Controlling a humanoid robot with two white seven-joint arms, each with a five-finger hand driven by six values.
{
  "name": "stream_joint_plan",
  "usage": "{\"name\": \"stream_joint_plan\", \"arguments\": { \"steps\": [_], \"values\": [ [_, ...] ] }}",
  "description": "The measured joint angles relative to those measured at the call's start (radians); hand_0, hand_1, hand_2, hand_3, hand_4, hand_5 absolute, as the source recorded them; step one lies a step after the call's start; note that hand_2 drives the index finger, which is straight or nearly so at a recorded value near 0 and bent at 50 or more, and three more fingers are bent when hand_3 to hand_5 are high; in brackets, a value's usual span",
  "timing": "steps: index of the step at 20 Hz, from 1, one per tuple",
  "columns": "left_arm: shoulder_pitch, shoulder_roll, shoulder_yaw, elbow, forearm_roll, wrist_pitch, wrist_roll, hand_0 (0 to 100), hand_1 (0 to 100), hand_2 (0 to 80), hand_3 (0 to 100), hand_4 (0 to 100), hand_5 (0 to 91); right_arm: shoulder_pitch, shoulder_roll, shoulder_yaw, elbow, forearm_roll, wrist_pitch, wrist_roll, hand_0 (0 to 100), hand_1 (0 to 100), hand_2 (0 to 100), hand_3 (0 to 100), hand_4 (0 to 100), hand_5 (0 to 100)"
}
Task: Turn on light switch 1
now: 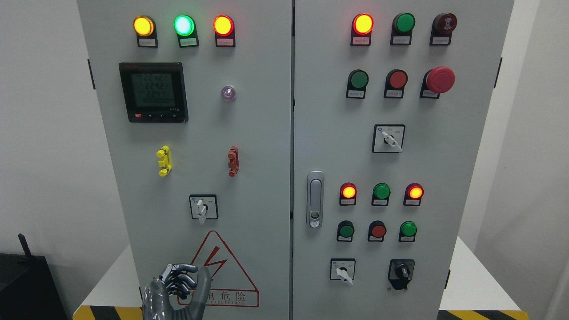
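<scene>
The grey cabinet (266,133) carries four rotary switches; the left door's one (203,207) sits at lower centre-left. Six round lamps glow. At bottom left the left hand (175,289) hovers with curled, empty fingers near white walls.

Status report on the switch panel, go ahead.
Left hand low at the warning triangle, fingers curled, holding nothing. Right hand out of view. Rotary switch above it untouched. Nothing between hand and switch.

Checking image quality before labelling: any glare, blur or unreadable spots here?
Head view: mostly sharp and evenly lit; the lit green lamp blooms nearly white; the meter display digits are dim; the small labels under the lamps are unreadable; the left robot hand shows specular highlights.
</scene>
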Motion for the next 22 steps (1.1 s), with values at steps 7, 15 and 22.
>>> {"name": "stream_joint_plan", "arguments": {
  "steps": [7, 15, 22],
  "values": [
    [-0.045, -0.005, -0.021, -0.002, -0.004, 0.027, 0.023, 29, 59, 52.0, 81, 85, 73.4, 0.0, 0.0, 0.0, 0.0, 0.0, 0.0, 0.0, 12, 39, 0, 0, 0, 0],
    [-0.099, -0.01, -0.033, -0.004, -0.015, 0.098, 0.067, 29, 60, 51.9, 80, 85, 73.0, 0.0, 0.0, 0.0, 0.0, 0.0, 0.0, 0.0, 12, 39, 0, 0, 0, 0],
    [-0.138, -0.012, -0.039, -0.004, -0.033, 0.135, 0.085, 28, 62, 50.1, 79, 85, 72.9, 0.0, 0.0, 0.0, 0.0, 0.0, 0.0, 0.0, 12, 39, 0, 0, 0, 0]
  ]
}}
